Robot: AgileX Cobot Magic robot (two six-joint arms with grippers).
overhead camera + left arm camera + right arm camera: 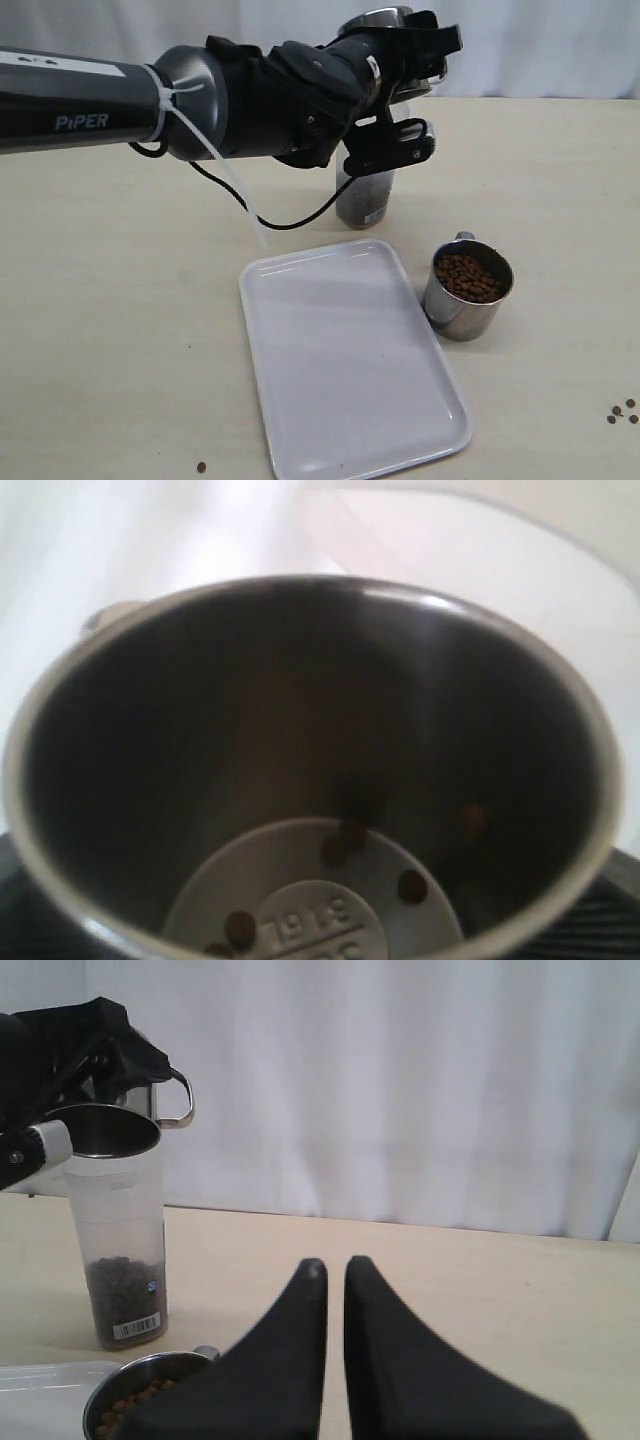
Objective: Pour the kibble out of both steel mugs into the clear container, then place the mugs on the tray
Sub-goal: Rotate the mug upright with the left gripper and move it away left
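My left gripper point(415, 95) is shut on one steel mug point(385, 20), held tipped over the mouth of the clear container point(365, 205). The left wrist view looks into that mug point(250, 730); only a few kibble pellets point(411, 885) cling near its bottom. Kibble point(120, 1280) fills the lower part of the clear container point(118, 1230). The other steel mug point(468, 290) stands upright on the table, right of the tray point(350, 370), full of kibble point(468, 277). My right gripper point(333, 1265) is shut and empty, high over the table beside that mug point(140, 1390); the exterior view does not show it.
The white tray holds nothing. Loose pellets lie on the table at the front right point(622, 412), and one lies near the front edge left of the tray point(201, 466). A white curtain point(400, 1080) hangs behind the table. The left arm point(200, 95) spans the left half.
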